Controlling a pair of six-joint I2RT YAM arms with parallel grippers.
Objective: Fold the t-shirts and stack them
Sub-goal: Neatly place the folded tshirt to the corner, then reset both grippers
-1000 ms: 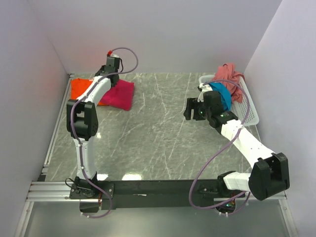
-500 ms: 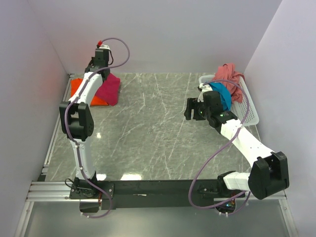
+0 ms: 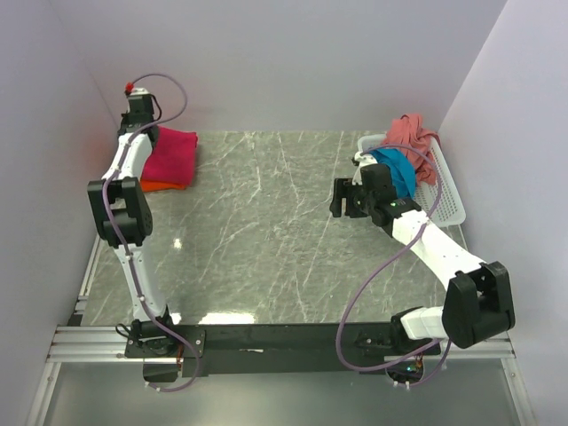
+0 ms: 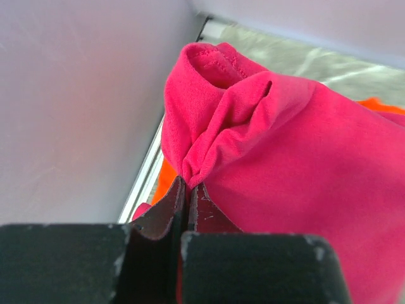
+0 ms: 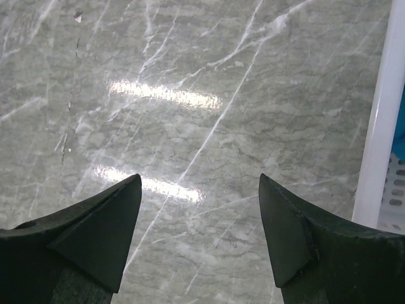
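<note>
The magenta-red t-shirt (image 3: 171,156) lies folded at the table's far left corner, on top of the bright orange t-shirt (image 3: 158,185), of which only an edge shows. My left gripper (image 3: 142,124) is shut on a bunched edge of the magenta-red shirt (image 4: 297,158) near the left wall; orange cloth (image 4: 166,182) peeks out beneath. The teal blue t-shirt (image 3: 398,169) and the dusty pink t-shirt (image 3: 415,135) lie heaped in the white basket (image 3: 445,202) at the right. My right gripper (image 3: 343,197) is open and empty above bare table (image 5: 209,107), left of the basket.
The left wall (image 4: 76,95) and a metal rail (image 4: 144,177) run close beside the left gripper. The basket's white rim (image 5: 374,145) shows at the right edge of the right wrist view. The back wall stands just behind both shirts.
My left gripper has dragged the magenta-red shirt leftward over the orange shirt, which is now almost covered. The right arm has barely moved.
</note>
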